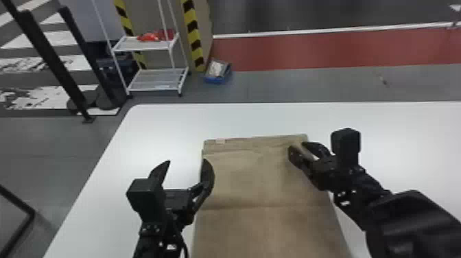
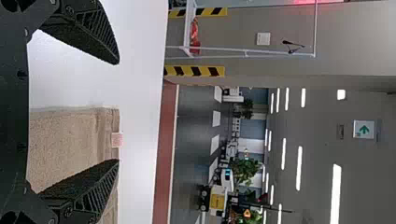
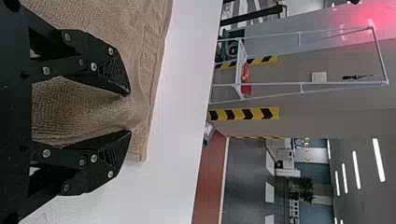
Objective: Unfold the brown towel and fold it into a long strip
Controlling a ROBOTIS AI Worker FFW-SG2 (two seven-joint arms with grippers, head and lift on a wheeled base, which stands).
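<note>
Floor, largest thing logged: grey floor (image 1: 308,84) spreads beyond the towel, with a broad red band (image 1: 326,49) well past the towel's far edge. White table (image 1: 154,130) lies beneath the towel and reaches past its left, right and far sides. Beyond the towel and to its left, in size order: black posts (image 1: 52,58), then a white rack (image 1: 157,80) with two shelves showing.

Brown towel (image 1: 253,178): laid out flat on the table as a long rectangle running away from me. A straight crease crosses it, and layered edges show along the far end. Near its far right corner the cloth rises in a soft ridge.

My right gripper (image 1: 297,145): at the towel's far right corner, reaching in from the right. Jaws partly apart, one to each side of the raised ridge; cloth sits between them and a gap remains between the tips. I do not read this as a clamp. Whether each pad brushes the cloth, I cannot tell.

My left gripper (image 1: 187,160): at the towel's left edge, near the far left corner. Jaws wide apart, nothing held. The inner one overlaps the towel's edge in the head view; the outer one is over bare table beside the towel.

Smaller items: blue bin (image 1: 214,79) on the floor beyond the towel; red item (image 1: 151,36) on the upper shelf, farther off to the towel's left; pale tag (image 1: 220,141) at the towel's far edge, close to the left corner.
</note>
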